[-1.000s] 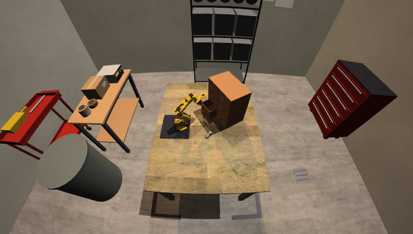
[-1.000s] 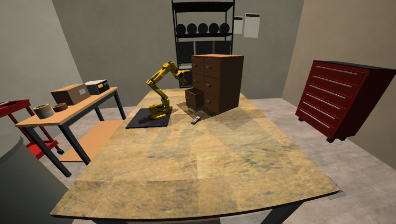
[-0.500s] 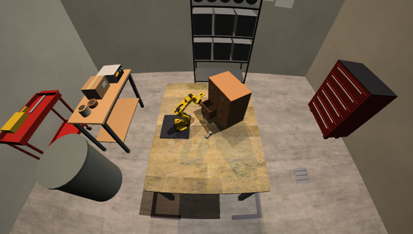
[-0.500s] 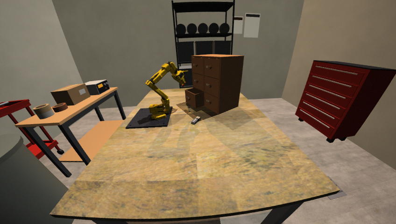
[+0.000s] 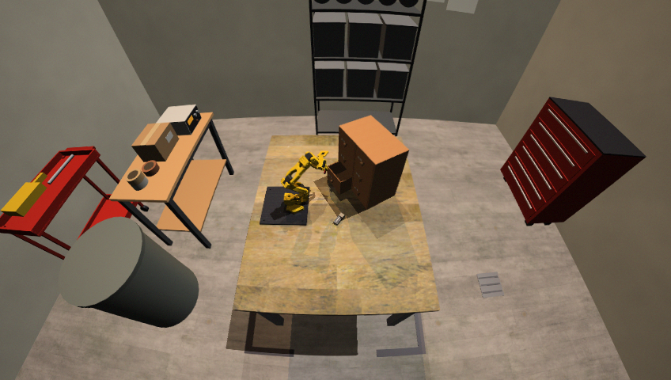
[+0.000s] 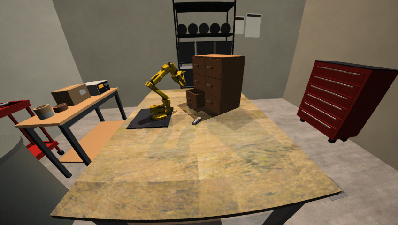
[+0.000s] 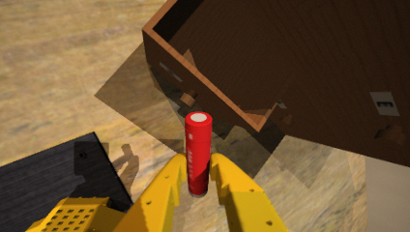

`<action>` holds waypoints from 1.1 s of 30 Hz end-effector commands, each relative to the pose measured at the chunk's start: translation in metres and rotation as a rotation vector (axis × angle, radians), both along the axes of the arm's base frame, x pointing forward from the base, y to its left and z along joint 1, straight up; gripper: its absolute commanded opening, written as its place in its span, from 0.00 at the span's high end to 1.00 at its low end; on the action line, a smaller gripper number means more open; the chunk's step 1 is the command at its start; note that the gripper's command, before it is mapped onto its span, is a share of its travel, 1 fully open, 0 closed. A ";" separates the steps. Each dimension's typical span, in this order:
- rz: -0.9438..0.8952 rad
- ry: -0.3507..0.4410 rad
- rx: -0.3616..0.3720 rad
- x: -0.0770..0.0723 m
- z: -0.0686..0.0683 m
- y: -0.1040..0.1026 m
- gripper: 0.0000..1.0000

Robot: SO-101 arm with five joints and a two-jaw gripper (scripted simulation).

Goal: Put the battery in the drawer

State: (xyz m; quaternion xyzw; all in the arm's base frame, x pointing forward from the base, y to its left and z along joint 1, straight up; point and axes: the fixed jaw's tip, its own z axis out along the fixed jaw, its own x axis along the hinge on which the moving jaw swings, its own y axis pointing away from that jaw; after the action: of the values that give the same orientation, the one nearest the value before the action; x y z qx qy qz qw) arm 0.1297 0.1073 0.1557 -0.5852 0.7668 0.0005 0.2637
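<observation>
My gripper (image 7: 198,186) is shut on a red AAA battery (image 7: 197,152) that stands out past the yellow fingers. In the wrist view an open drawer (image 7: 222,53) of the brown chest lies ahead and above the battery tip, its front rim close by. In the top view the gripper (image 5: 324,162) is high beside the chest (image 5: 372,160), just left of the pulled-out bottom-left drawer (image 5: 339,177). In the exterior view the gripper (image 6: 181,79) hangs higher than that open drawer (image 6: 195,98) and left of it. The drawer labels are too small to read.
A small grey and black object (image 5: 338,218) lies on the table in front of the chest, also in the exterior view (image 6: 196,120). The arm stands on a black base mat (image 5: 283,212). The other chest drawers are shut.
</observation>
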 end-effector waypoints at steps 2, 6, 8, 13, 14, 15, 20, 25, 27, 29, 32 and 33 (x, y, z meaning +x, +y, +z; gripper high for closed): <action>0.112 -0.030 -0.053 -0.004 -0.003 -0.003 1.00; 0.154 -0.045 -0.072 -0.005 -0.003 -0.004 1.00; 0.196 -0.061 -0.092 -0.006 -0.003 -0.005 1.00; 0.301 -0.099 -0.140 -0.007 -0.004 -0.007 1.00; 0.322 -0.106 -0.150 -0.007 -0.005 -0.007 1.00; 0.344 -0.114 -0.160 -0.008 -0.005 -0.008 1.00; 0.428 -0.145 -0.199 -0.009 -0.006 -0.009 1.00; 0.512 -0.175 -0.238 -0.010 -0.006 -0.011 1.00; 0.554 -0.191 -0.257 -0.010 -0.007 -0.012 1.00; 0.596 -0.206 -0.277 -0.011 -0.007 -0.013 1.00; 0.659 -0.229 -0.306 -0.011 -0.008 -0.014 1.00; 0.680 -0.236 -0.316 -0.011 -0.008 -0.014 1.00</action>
State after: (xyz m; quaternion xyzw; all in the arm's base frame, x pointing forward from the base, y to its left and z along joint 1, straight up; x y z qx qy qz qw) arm 0.1216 0.0951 0.1504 -0.8144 0.5162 -0.0915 0.2488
